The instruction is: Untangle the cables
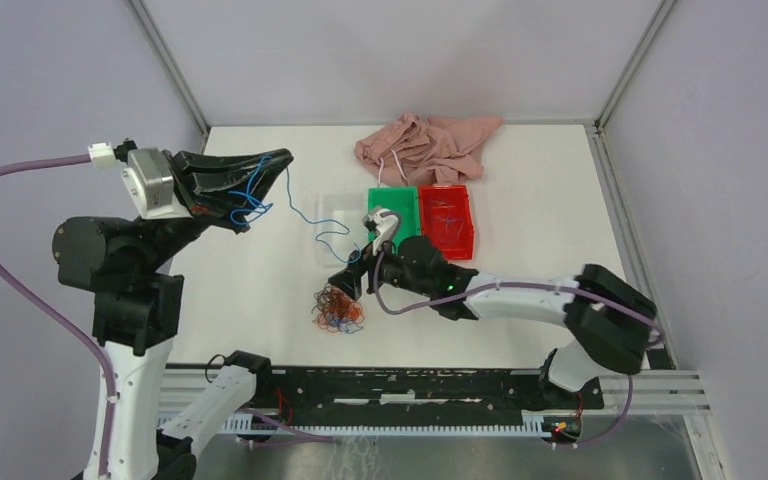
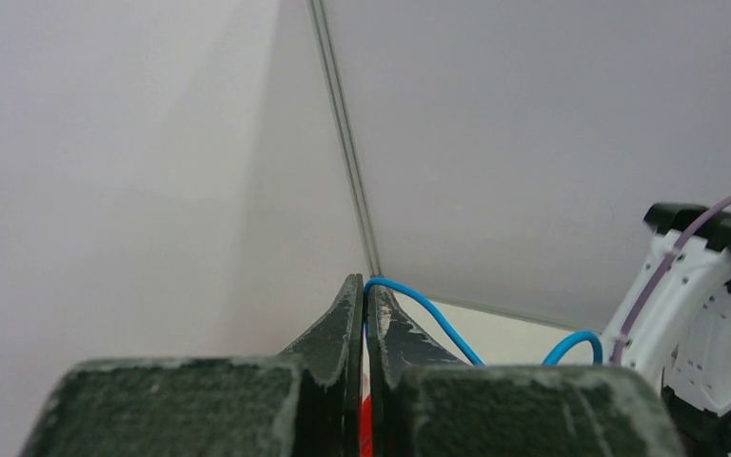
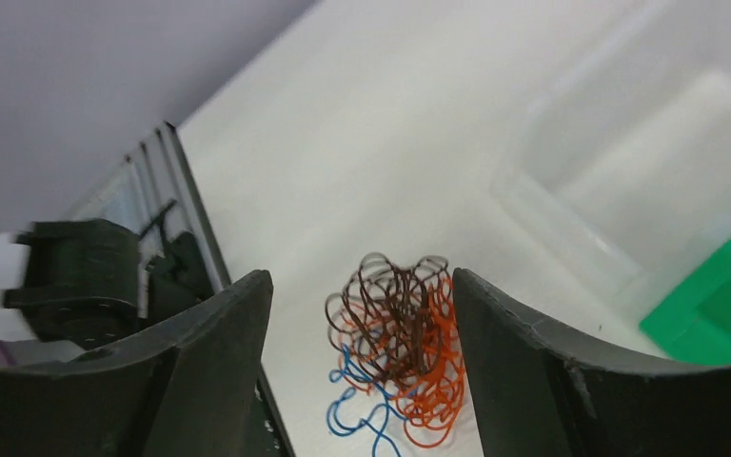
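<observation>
A palm-sized tangle of orange, brown and blue cables (image 1: pixel 337 308) lies on the white table near its front; it also shows in the right wrist view (image 3: pixel 405 357). A long blue cable (image 1: pixel 305 213) runs from my raised left gripper (image 1: pixel 278 160) down toward the tangle. The left gripper (image 2: pixel 365 290) is shut on this blue cable (image 2: pixel 438 319), high above the table's left side. My right gripper (image 1: pixel 345 283) is open, just above and to the right of the tangle, and holds nothing; the tangle shows between its fingers (image 3: pixel 523 333).
A clear plastic tray (image 1: pixel 335 215), a green bin (image 1: pixel 392 212) and a red bin (image 1: pixel 447 218) stand behind the right gripper. A pink cloth (image 1: pixel 428 145) lies at the back. The rail (image 1: pixel 410 385) runs along the front edge.
</observation>
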